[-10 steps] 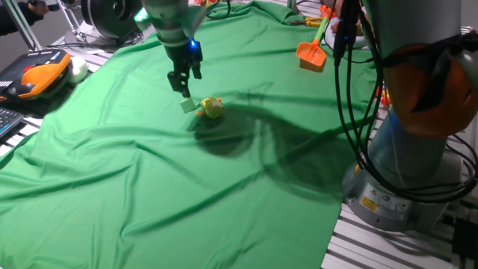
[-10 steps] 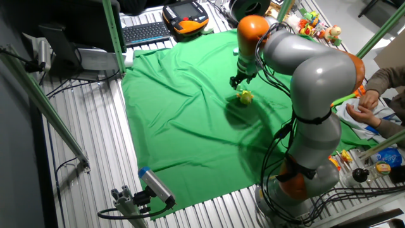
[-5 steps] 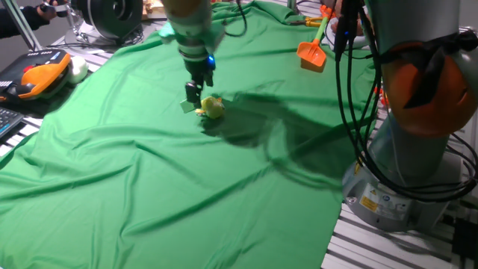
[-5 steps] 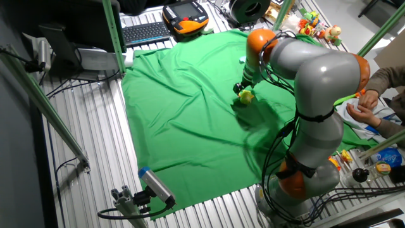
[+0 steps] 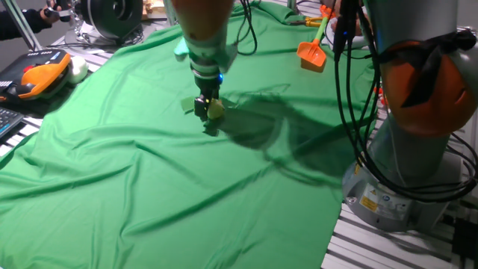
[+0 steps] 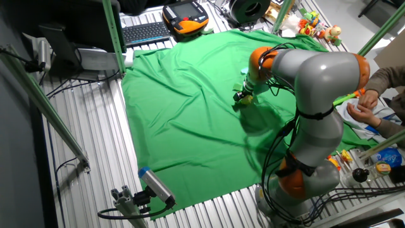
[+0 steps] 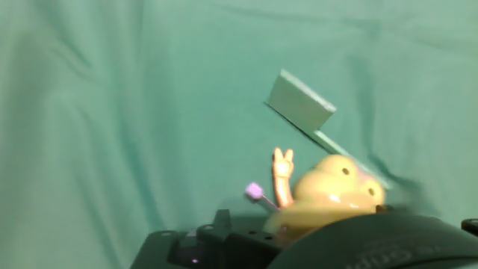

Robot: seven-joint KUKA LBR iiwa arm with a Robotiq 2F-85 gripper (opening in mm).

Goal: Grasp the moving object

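Note:
The moving object (image 5: pixel 216 109) is a small yellow toy figure with eyes and a raised arm, with a pale green flat tab (image 5: pixel 187 105), lying on the green cloth (image 5: pixel 149 187). My gripper (image 5: pixel 205 109) is down at cloth level right at it, fingers open, the figure at its right side. In the other fixed view the gripper (image 6: pixel 242 97) covers most of the object (image 6: pixel 248 99). In the hand view the yellow figure (image 7: pixel 336 190) sits just above my dark fingers (image 7: pixel 216 239), with the tab (image 7: pixel 300 102) behind it; the gripper (image 7: pixel 299 232) is not closed on it.
An orange toy shovel (image 5: pixel 311 54) lies at the cloth's far edge. A teach pendant (image 5: pixel 37 75) and keyboard (image 6: pixel 145 31) sit beside the cloth. The arm's base (image 5: pixel 418 172) and cables stand at the right. A person's hand (image 6: pixel 361 104) is near the table edge.
My gripper has moved right and down from beside the tab onto the figure. The object has stayed at nearly the same spot on the cloth.

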